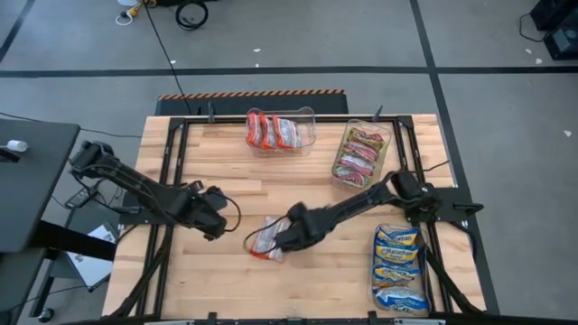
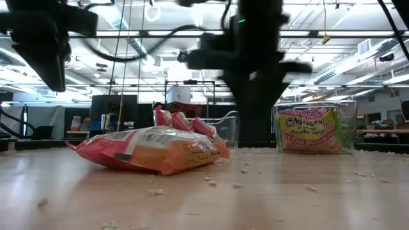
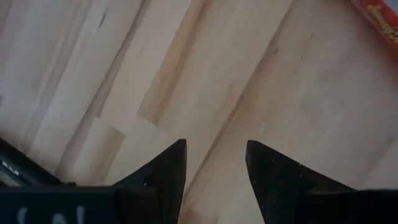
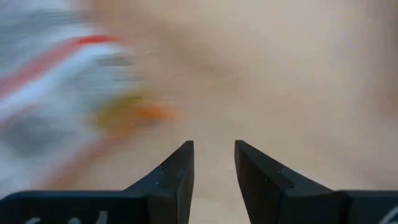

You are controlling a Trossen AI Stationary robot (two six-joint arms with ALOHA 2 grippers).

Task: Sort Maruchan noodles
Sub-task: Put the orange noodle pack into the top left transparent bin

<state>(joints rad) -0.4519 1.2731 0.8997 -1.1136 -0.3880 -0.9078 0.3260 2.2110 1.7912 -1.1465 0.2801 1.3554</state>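
One red-and-white noodle packet lies flat on the table near its middle; the low view shows this packet resting on its broad face. My right gripper hovers at the packet's right end, open by a narrow gap. In the right wrist view its fingers point at bare wood, with the blurred packet off to one side. My left gripper is open over bare wood to the packet's left, with a red packet edge at the picture's corner.
Three clear bins hold sorted packets: red-and-white ones at the far edge, pink-and-green ones at the far right, blue-and-yellow ones at the near right. Crumbs dot the wood. Bare wood lies at the near left.
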